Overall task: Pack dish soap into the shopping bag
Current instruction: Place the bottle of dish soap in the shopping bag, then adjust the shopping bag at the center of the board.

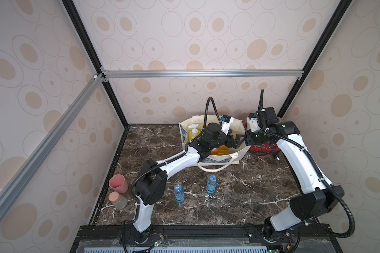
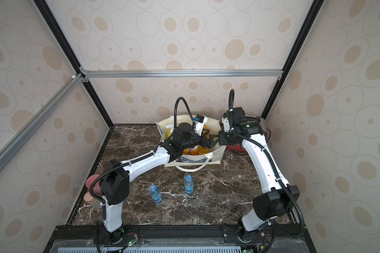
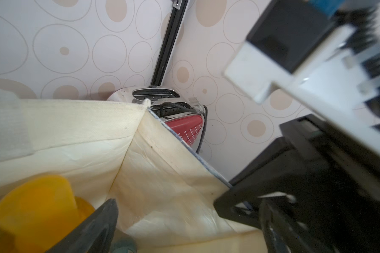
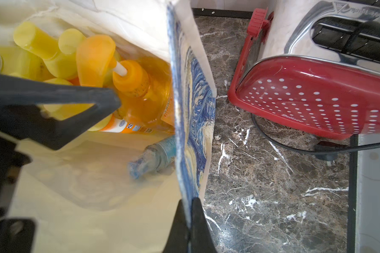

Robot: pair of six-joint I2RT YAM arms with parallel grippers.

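Dish soap (image 4: 138, 87) stands packed inside the shopping bag (image 4: 193, 122), with the left pincer (image 1: 232, 142) released above it.
The right pincer (image 4: 188, 203) is clenched on the bag's soft, floppy wall. The bottles look liquid-heavy and slick, so they are probably best gripped at the body, not the pump. The toaster (image 4: 305, 98) crowds that side, a water bottle (image 4: 154, 155) lies in the bag, and two more (image 1: 178, 192) stand on the counter (image 1: 250, 197).

dish soap (image 4: 138, 87): yellow, orange bottles; inside bag | shopping bag (image 4: 193, 122): cream, blue print; upright; open
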